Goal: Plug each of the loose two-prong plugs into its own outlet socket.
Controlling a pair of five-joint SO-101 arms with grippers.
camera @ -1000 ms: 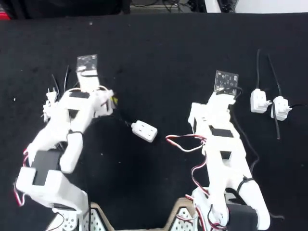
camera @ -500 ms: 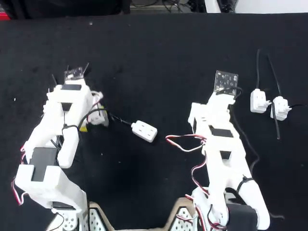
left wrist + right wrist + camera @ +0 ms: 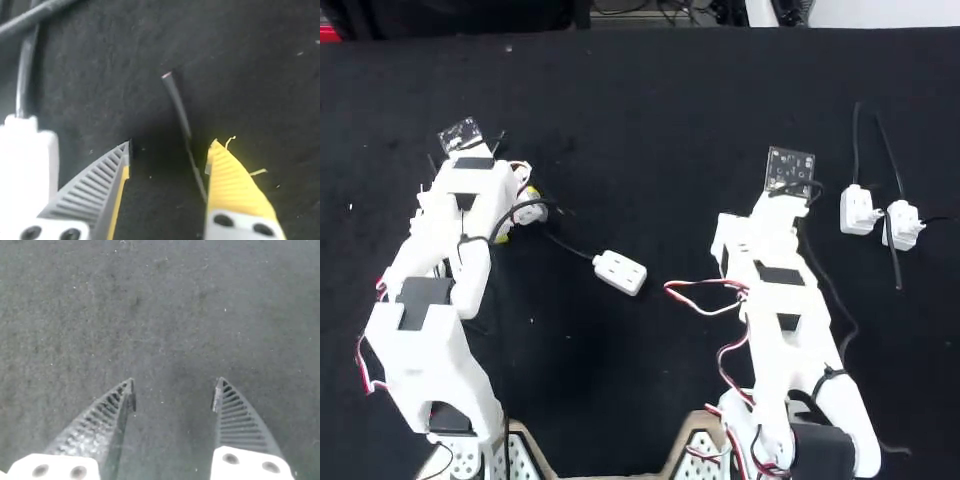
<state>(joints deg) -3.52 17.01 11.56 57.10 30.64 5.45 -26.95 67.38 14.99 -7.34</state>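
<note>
Your left gripper has its ribbed wedge fingers spread apart, one yellow and one grey, gripping nothing. A thin stiff black strip lies on the cloth between them. A white boxy plastic plug with a black cord sits just beside the grey finger. Your right gripper is likewise spread, its dark ribbed fingers over the fuzzy black tablecloth. The white rectangular socket block lies between the arms. A squarish white plug and a rounder white plug lie side by side beyond the right arm.
</note>
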